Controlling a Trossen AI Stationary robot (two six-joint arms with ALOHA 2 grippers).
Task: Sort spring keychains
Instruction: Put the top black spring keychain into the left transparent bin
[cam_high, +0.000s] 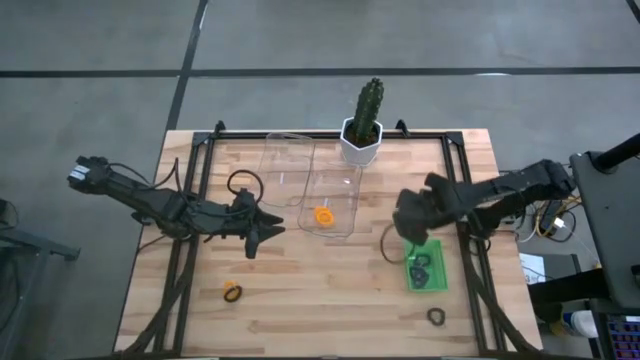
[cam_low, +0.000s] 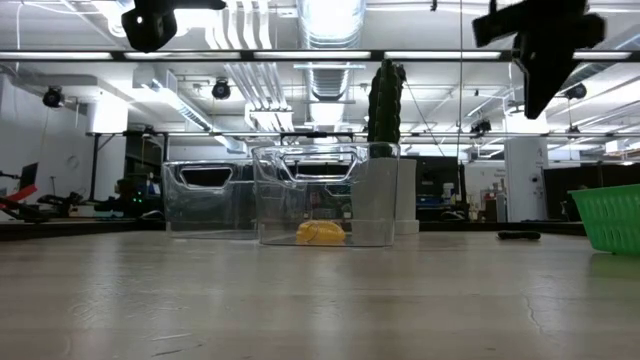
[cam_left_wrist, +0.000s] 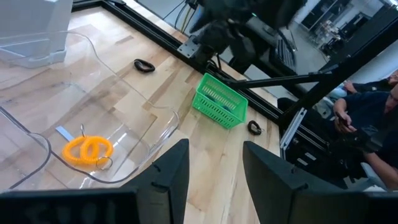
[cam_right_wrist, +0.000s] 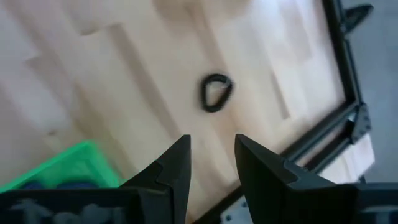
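Fingers of the right gripper (cam_right_wrist: 210, 163) stand apart and empty above the green basket (cam_high: 426, 268), aimed toward a black spring keychain (cam_right_wrist: 216, 92) lying on the table (cam_high: 330, 290) near its edge. A skewed descent could nudge this tiny coil off. Left gripper (cam_left_wrist: 214, 171) hovers open beside the orange keychain's (cam_left_wrist: 87, 151) clear bin (cam_high: 333, 203).

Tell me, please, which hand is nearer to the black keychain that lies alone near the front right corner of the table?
The right hand. It hangs above the green basket, well behind the black keychain. The left hand is far across the table, by the clear bins.
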